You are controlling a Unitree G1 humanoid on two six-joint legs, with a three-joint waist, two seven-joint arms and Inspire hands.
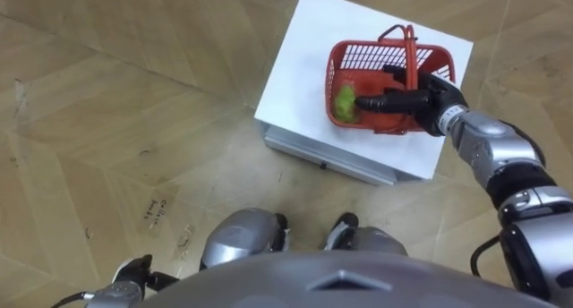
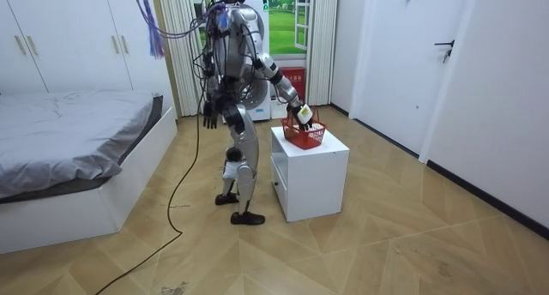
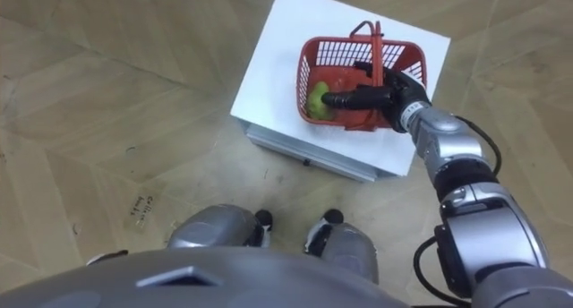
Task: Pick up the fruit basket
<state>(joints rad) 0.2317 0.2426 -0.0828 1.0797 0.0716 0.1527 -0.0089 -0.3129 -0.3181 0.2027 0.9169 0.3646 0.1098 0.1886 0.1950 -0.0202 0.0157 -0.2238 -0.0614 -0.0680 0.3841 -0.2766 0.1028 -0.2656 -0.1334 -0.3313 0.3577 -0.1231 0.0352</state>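
On white cabinet (image 1: 295, 84), red basket (image 1: 367, 50) lengthwise left-right, right robot hand (image 1: 430, 100) straight-fingered over it.

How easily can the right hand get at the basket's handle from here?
Probably easily: the right hand is open above the basket, right beside its upright handle, and nothing lies between them.

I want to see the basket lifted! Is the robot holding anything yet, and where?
Not yet, it seems. The right hand reaches across the red basket beside its handle, fingers straight, not curled round anything.
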